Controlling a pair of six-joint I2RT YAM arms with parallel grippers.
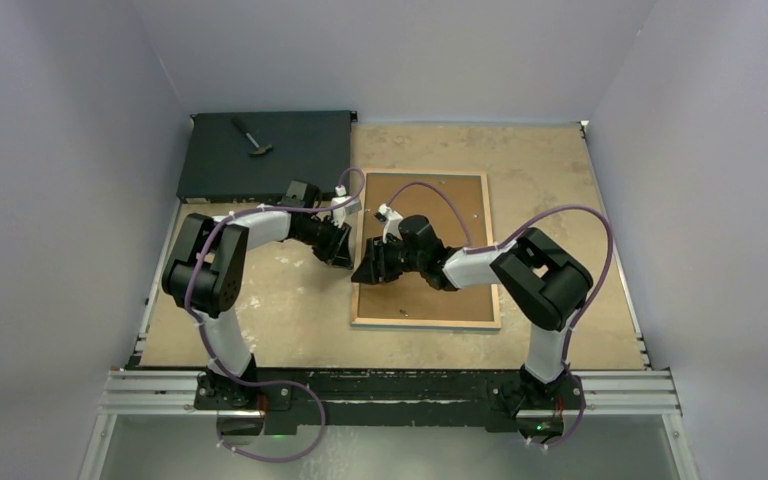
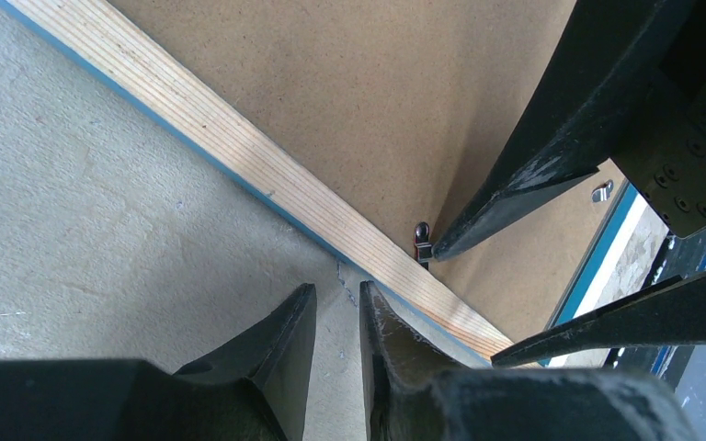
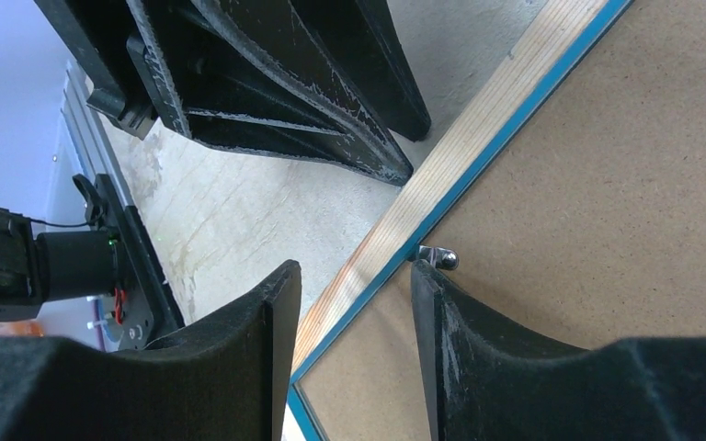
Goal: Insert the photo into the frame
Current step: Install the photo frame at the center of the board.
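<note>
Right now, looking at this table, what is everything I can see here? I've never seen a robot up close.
table: one, tan, under everything.
frame: one, pale wood back with blue edge, face down mid-table.
backing panel: one, brown, inside the frame.
metal clips: several seen, silver, at the frame's inner edge.
box: one, black, flat, far left corner.
small tool: one, grey, hammer-like, on the box.
arms: two, black and white, purple cables; left arm, right arm.
left gripper: black, narrowly open, empty, beside the frame's left rail.
right gripper: black, open, over that rail.
</note>
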